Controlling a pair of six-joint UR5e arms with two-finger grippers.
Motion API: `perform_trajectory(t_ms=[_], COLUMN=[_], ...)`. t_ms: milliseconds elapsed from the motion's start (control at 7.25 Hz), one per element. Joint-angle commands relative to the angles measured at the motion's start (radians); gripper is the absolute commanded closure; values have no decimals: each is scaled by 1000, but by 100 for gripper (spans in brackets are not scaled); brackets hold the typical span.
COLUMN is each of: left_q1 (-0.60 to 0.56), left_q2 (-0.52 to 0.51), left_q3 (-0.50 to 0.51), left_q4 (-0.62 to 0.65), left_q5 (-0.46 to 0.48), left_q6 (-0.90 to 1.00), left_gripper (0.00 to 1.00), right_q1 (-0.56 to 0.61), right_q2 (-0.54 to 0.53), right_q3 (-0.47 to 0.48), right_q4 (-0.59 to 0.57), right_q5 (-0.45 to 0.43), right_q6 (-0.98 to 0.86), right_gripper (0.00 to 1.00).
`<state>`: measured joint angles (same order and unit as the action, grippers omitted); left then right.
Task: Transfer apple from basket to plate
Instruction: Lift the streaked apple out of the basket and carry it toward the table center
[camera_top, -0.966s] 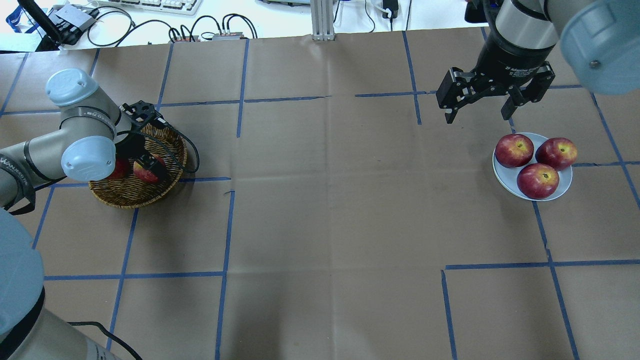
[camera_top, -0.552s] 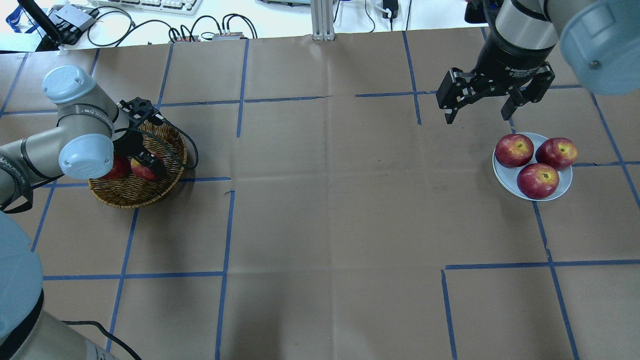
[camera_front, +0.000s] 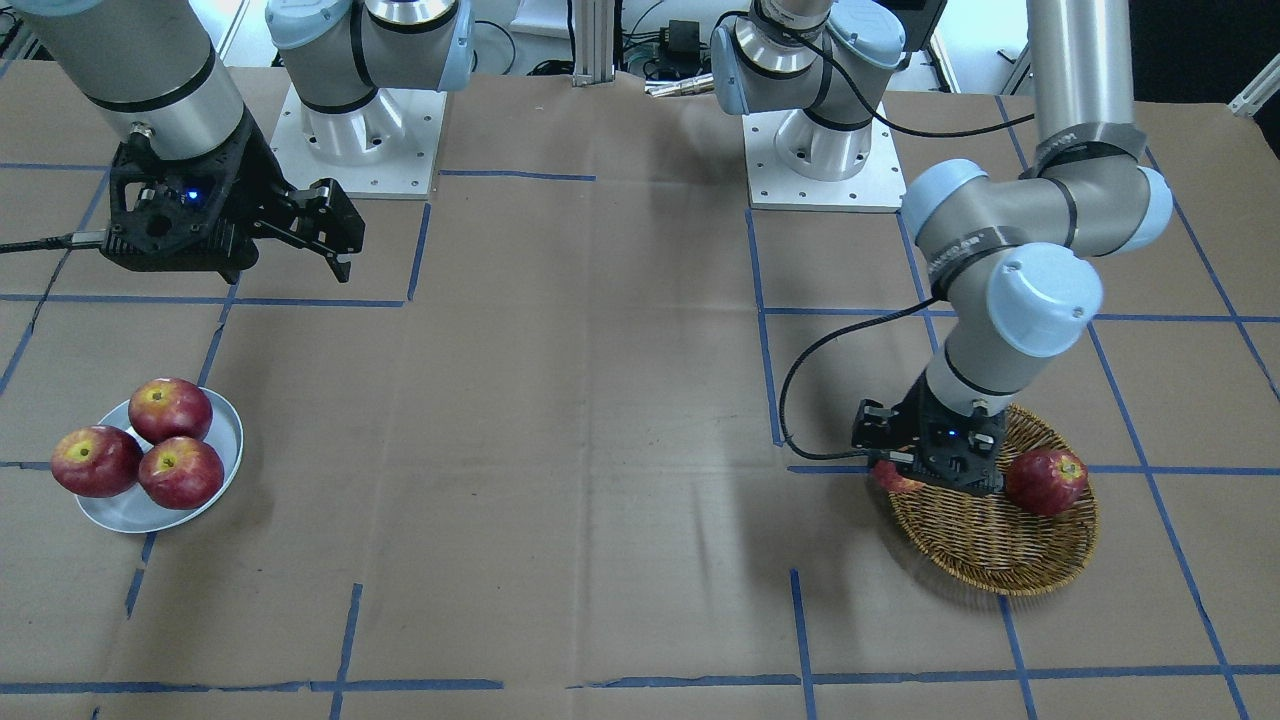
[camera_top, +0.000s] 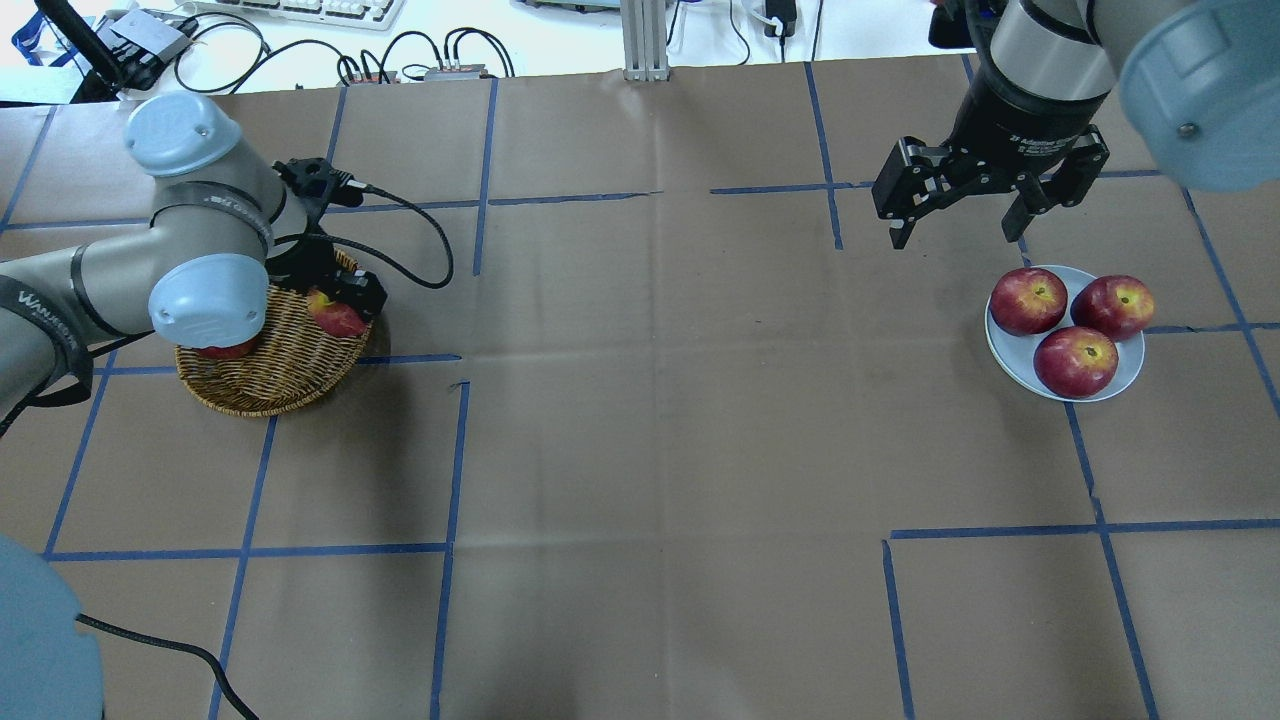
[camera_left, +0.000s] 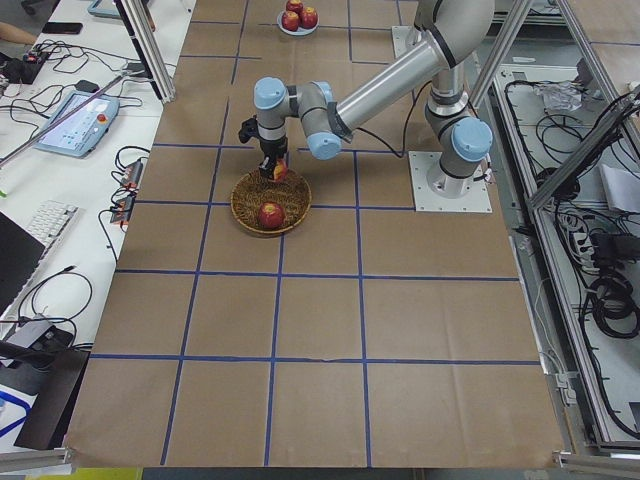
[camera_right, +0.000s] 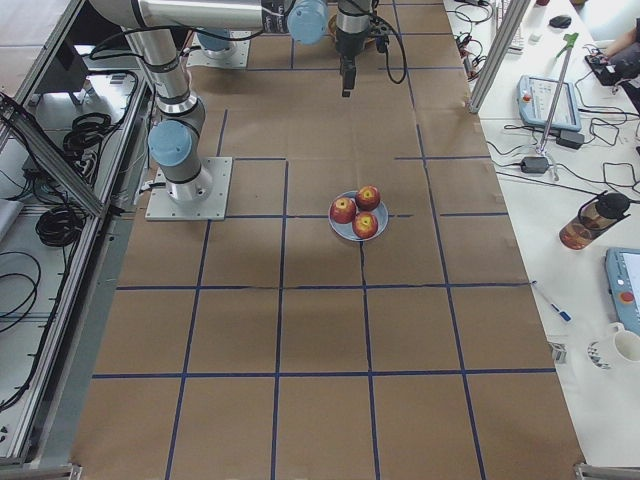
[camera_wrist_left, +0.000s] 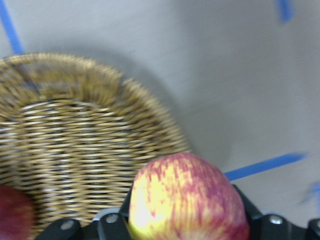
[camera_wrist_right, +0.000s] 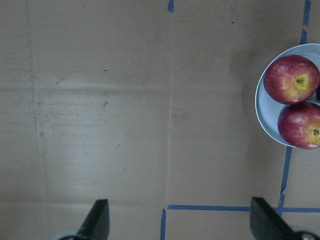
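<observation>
My left gripper (camera_top: 340, 303) is shut on the apple (camera_top: 335, 318), red streaked with yellow, and holds it over the basket's (camera_top: 268, 378) far right rim. The left wrist view shows the apple (camera_wrist_left: 187, 200) between the fingers, above the wicker rim (camera_wrist_left: 75, 135). In the front view the apple (camera_front: 893, 478) pokes out beside the gripper at the basket's (camera_front: 990, 555) edge. The plate (camera_top: 1008, 352) lies far right with three red apples on it. My right gripper (camera_top: 955, 235) hangs open and empty beyond the plate, whose edge (camera_wrist_right: 261, 107) shows in the right wrist view.
A dark red apple (camera_front: 1045, 482) lies in the basket, partly under my left arm in the overhead view (camera_top: 225, 350). The table is covered in brown paper with blue tape lines. Cables and a keyboard lie beyond the far edge.
My left gripper has risen with the apple and moved it from the basket's middle to its far right rim. The right arm has not moved.
</observation>
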<state>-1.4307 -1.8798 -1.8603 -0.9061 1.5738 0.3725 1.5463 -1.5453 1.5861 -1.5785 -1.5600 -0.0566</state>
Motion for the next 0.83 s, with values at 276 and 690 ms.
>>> perform_trajectory(t_ms=[276, 690], left_q1=[-334, -519], left_q2=[-85, -301], left_q3=[129, 341], left_q4=[7, -5], left_q5=[-74, -23], left_q6=[-639, -750], left_gripper=[41, 41], right_q1=[0, 0], right_q2=[1, 2], right_q3=[0, 0], right_q4=[0, 0], right_q5=[-2, 0], right_q6=[-3, -3], right_gripper=[0, 0])
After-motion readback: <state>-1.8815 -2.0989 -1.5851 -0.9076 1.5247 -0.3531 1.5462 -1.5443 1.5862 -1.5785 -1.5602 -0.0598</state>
